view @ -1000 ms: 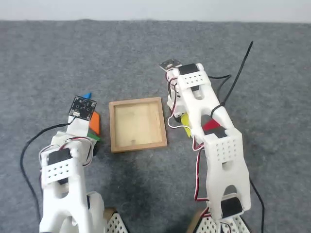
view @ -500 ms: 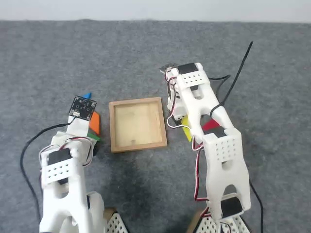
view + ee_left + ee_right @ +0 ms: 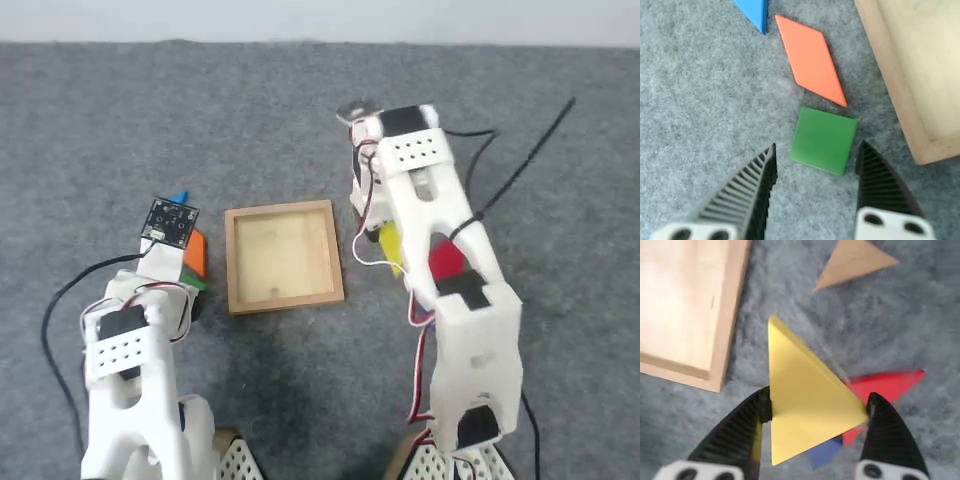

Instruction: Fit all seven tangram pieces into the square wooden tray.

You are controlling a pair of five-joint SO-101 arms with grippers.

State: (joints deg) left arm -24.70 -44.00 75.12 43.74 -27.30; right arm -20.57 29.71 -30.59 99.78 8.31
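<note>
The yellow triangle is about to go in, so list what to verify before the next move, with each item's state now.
1. Right gripper shut on yellow triangle: ok.
2. Triangle lifted clear of red triangle and blue piece under it: ok.
3. Triangle above the tray: not ok, it is beside the rim.
4. Left gripper outside the tray, open over green square: ok.
5. Tray flat, open side up: ok.
</note>
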